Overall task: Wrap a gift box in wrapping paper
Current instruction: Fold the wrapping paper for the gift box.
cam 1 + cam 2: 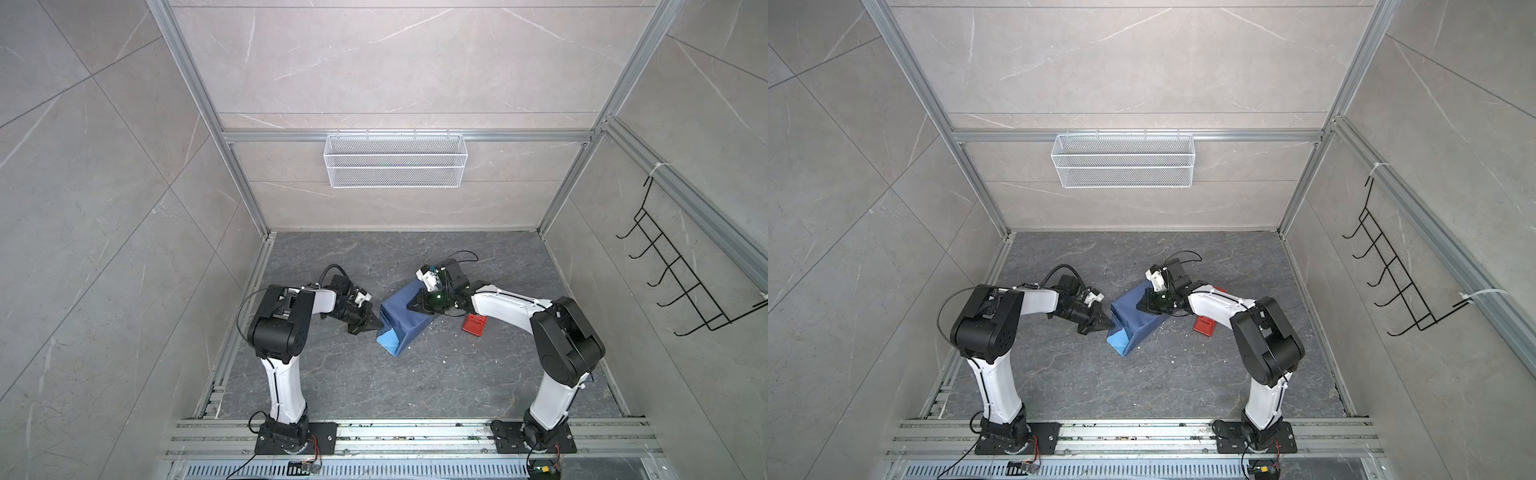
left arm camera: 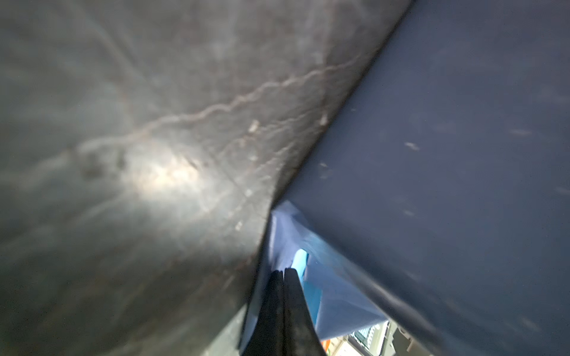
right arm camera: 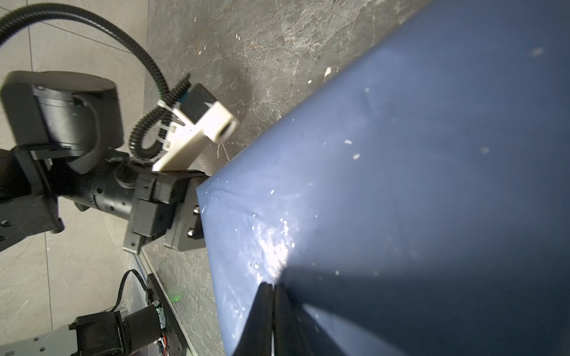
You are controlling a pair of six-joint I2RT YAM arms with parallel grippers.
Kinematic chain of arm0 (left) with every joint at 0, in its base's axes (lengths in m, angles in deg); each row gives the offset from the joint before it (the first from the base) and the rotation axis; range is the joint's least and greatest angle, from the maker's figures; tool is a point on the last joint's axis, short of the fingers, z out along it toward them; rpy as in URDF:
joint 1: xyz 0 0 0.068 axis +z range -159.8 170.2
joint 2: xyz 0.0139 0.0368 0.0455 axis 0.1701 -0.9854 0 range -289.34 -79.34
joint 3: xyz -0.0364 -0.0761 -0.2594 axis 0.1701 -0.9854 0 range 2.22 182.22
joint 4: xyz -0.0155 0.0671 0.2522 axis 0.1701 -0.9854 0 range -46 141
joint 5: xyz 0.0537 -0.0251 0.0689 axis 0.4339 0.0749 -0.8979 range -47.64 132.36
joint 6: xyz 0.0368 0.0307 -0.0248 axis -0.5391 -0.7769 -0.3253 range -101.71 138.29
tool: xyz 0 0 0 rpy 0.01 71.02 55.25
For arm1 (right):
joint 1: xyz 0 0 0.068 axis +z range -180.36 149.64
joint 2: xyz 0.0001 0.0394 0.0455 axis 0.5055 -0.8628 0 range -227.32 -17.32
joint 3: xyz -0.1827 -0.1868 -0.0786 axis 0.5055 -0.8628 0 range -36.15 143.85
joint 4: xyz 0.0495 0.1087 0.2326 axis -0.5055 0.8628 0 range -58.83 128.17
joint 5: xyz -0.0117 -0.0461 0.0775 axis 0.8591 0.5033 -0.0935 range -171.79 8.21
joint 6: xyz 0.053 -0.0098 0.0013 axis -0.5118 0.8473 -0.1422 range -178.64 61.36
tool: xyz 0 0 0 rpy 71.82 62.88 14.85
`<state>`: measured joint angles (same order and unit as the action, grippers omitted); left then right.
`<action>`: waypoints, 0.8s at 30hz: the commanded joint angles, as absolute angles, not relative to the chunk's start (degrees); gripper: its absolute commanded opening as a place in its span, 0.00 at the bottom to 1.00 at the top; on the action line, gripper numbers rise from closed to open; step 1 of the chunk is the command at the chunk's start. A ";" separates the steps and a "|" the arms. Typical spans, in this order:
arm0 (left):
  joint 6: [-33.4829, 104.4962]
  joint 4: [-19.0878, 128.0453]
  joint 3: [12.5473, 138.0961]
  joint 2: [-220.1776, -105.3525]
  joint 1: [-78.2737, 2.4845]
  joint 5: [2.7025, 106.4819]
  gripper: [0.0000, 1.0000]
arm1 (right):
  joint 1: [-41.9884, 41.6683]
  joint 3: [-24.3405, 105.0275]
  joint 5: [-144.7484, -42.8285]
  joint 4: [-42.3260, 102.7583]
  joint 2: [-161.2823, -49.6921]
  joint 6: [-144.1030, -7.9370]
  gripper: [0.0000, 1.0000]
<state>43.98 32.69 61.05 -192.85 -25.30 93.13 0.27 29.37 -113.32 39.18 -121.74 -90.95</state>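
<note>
**While both grippers are closed, the wrapped bundle sits between them**

Where the two arms meet, the wrapping paper [image 1: 402,318] [image 1: 1134,321] forms a box-shaped bundle on the dark table [image 1: 374,386], its darker blue face turned outward. The gift box cannot be seen; the paper covers it.

The left gripper [image 1: 376,326] [image 1: 1109,325] has its jaws pressed together. Its tips touch the near end of the bundle, where a light blue flap [image 1: 386,340] sticks out. In the left wrist view the fingertips [image 2: 291,277] lie against that flap, and whether any paper is pinched between them cannot be told.

The right gripper [image 1: 409,306] [image 1: 1138,306] is also closed, and its tips [image 3: 273,286] rest on the top face of the bundle.

A red tape dispenser [image 1: 474,323] [image 1: 1204,323] lies behind the right gripper, close beside its arm and on the side away from the paper.
</note>
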 commanded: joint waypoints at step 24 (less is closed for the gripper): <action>39.98 24.97 50.00 -185.26 -26.22 76.78 0.00 | 1.01 30.75 -112.00 47.42 -122.01 -88.47 0.10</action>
<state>41.82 31.25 52.00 -184.98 -25.67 88.91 0.34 30.35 -113.03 41.10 -121.74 -90.01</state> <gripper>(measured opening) 0.044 0.097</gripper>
